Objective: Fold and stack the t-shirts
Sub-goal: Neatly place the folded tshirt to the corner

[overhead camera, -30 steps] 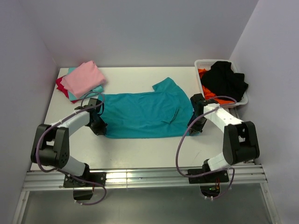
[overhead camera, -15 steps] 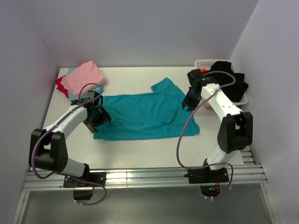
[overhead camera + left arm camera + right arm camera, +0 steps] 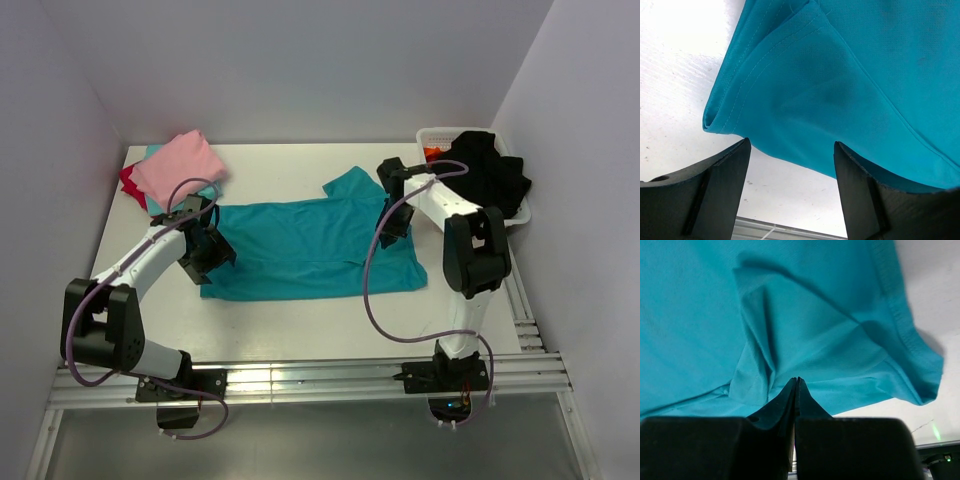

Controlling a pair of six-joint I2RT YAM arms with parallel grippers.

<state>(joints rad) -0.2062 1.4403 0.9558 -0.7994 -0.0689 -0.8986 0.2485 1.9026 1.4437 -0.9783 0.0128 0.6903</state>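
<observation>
The main teal t-shirt (image 3: 300, 250) lies spread flat in the middle of the white table (image 3: 300, 325), one sleeve pointing to the far side. At the shirt's left edge my left gripper (image 3: 205, 252) is open. In the left wrist view its jaws (image 3: 790, 147) stand wide, with a doubled-over teal hem (image 3: 805, 85) just beyond the tips and bare table between them. My right gripper (image 3: 392, 228) hangs over the shirt's right part. Its fingers (image 3: 796, 380) are shut, tips over a crease in the teal cloth (image 3: 700, 315), and no cloth shows between them.
Folded pink (image 3: 180, 168), red (image 3: 129, 182) and lighter teal (image 3: 160, 206) t-shirts are stacked at the far left corner. A white mesh basket (image 3: 432, 137) at the far right holds black (image 3: 485, 172) and orange (image 3: 445, 202) clothes. Walls close in on three sides.
My left gripper has opened and let go of the shirt's left edge. My right arm has swung from the shirt's near right corner toward the far side, opening briefly and shutting again.
</observation>
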